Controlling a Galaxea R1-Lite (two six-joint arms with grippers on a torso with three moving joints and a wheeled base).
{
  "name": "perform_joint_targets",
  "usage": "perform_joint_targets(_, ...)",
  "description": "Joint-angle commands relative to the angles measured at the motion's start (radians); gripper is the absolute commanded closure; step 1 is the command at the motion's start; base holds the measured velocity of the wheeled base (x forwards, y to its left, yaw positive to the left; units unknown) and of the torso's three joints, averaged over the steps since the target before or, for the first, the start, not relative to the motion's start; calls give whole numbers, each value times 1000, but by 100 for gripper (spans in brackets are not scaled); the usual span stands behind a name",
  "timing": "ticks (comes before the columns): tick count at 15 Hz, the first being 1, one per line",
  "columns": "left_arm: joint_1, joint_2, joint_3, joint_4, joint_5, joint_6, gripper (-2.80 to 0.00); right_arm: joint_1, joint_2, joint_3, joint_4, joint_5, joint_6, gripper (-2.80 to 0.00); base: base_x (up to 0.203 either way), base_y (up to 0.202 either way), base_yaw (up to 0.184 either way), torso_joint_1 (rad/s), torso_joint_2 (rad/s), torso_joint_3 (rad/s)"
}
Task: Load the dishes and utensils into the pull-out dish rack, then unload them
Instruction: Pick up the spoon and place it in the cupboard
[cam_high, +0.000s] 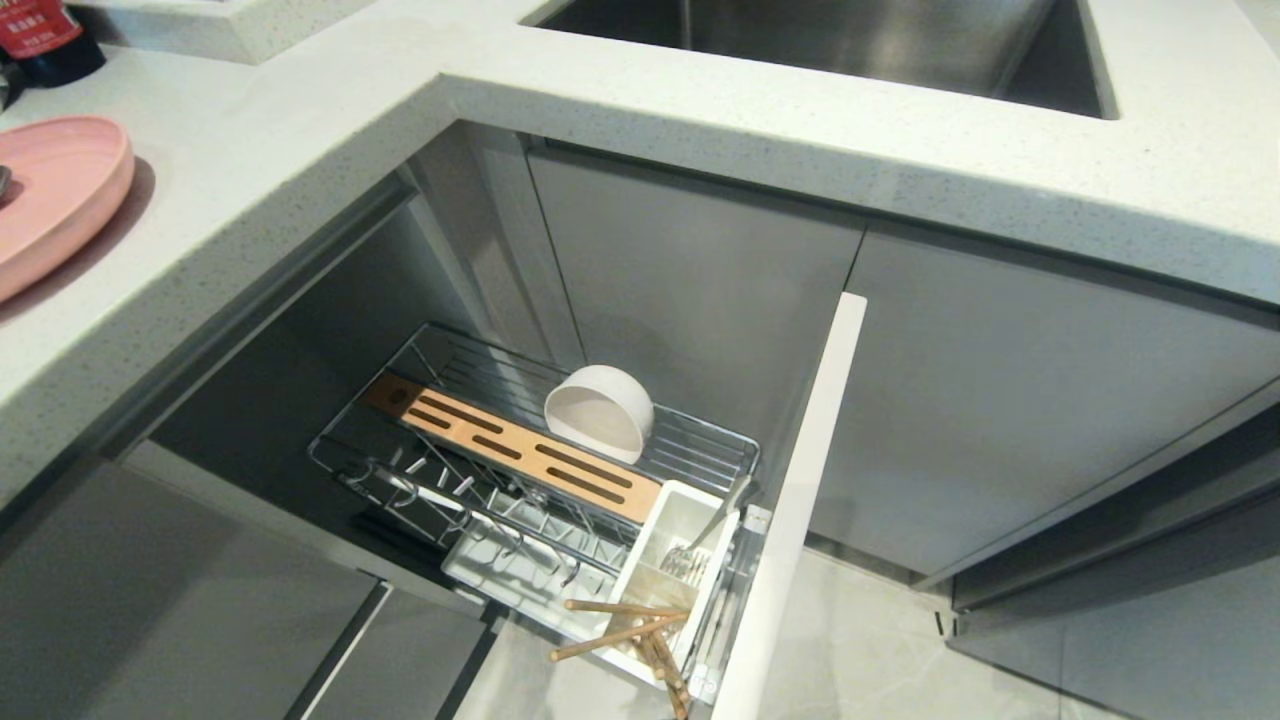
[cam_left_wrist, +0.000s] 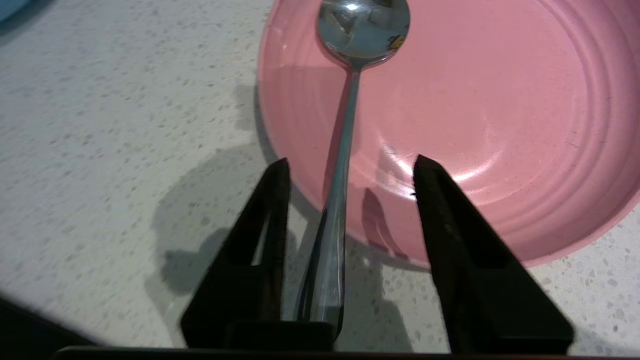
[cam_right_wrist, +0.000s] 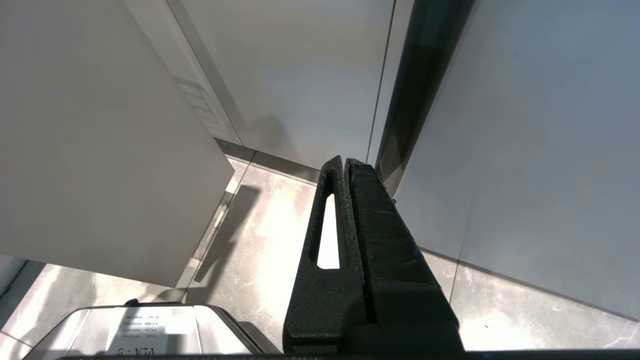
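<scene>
We saw the left gripper (cam_left_wrist: 350, 170) over the speckled white tabletop (cam_left_wrist: 100, 125), jaws parted either side of the slim, polished spoon (cam_left_wrist: 345, 165) without pinching it. The spoon's bowl lay inside the smooth pink plate (cam_left_wrist: 500, 125), its handle crossing the rim. The chrome wire dish rack (cam_high: 520, 470) stood pulled out, the white bowl (cam_high: 600, 412) tipped on its side beside the slotted wooden strip (cam_high: 510, 448). The chopsticks (cam_high: 625, 632) jutted from the white caddy (cam_high: 665, 560), seemingly over its edge. The right gripper (cam_right_wrist: 346, 165) hung clenched, empty, above the floor (cam_right_wrist: 260, 225).
</scene>
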Motion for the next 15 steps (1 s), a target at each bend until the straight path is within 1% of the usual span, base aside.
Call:
perform_joint_targets(1, -32, 11, 13, -10, -6, 3, -280, 0, 0, 0, -1, 0, 0, 0, 0, 0, 0, 0, 0, 0)
perform_joint_targets(3, -72, 12, 62, -78, -6, 2, -280, 0, 0, 0, -1, 0, 0, 0, 0, 0, 0, 0, 0, 0)
perform_joint_targets(5, -95, 6, 90, -112, -7, 2, -280, 0, 0, 0, -1, 0, 0, 0, 0, 0, 0, 0, 0, 0)
perform_joint_targets(13, -147, -2, 101, -115, -9, 2, -280, 0, 0, 0, -1, 0, 0, 0, 0, 0, 0, 0, 0, 0)
perform_joint_targets(15, -169, -9, 111, -115, -8, 2, -280, 0, 0, 0, -1, 0, 0, 0, 0, 0, 0, 0, 0, 0)
